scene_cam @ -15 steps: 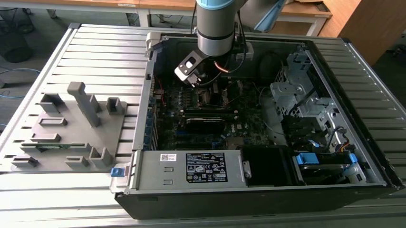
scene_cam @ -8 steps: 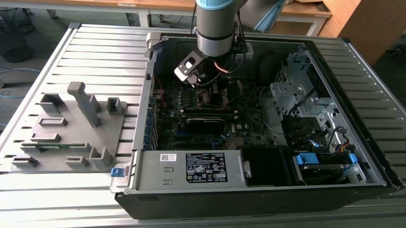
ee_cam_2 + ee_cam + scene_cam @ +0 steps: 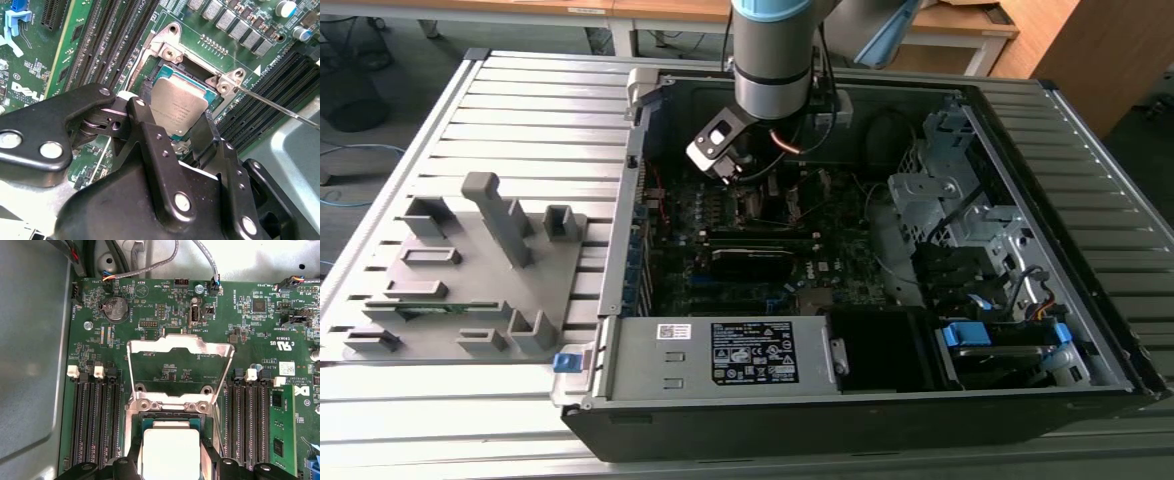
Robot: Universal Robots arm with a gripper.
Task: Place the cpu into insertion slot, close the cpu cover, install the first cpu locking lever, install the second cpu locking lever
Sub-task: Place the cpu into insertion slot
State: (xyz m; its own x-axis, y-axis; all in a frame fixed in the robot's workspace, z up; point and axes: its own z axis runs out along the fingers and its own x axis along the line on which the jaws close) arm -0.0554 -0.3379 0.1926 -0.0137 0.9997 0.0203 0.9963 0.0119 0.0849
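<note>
- My gripper (image 3: 175, 122) is clamped on the cpu (image 3: 177, 102), which sits right over the insertion slot (image 3: 167, 70).
- Risk: if I let go while it's skewed, the cpu seats crooked and the socket contacts get damaged.
- The cpu cover (image 3: 220, 349) is raised just beside the slot and could fall onto the gripper.

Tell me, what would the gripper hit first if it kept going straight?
Probably the slot. The gripper holds the cpu right over it, so the cpu would meet it first. The gap between them is unclear.
</note>
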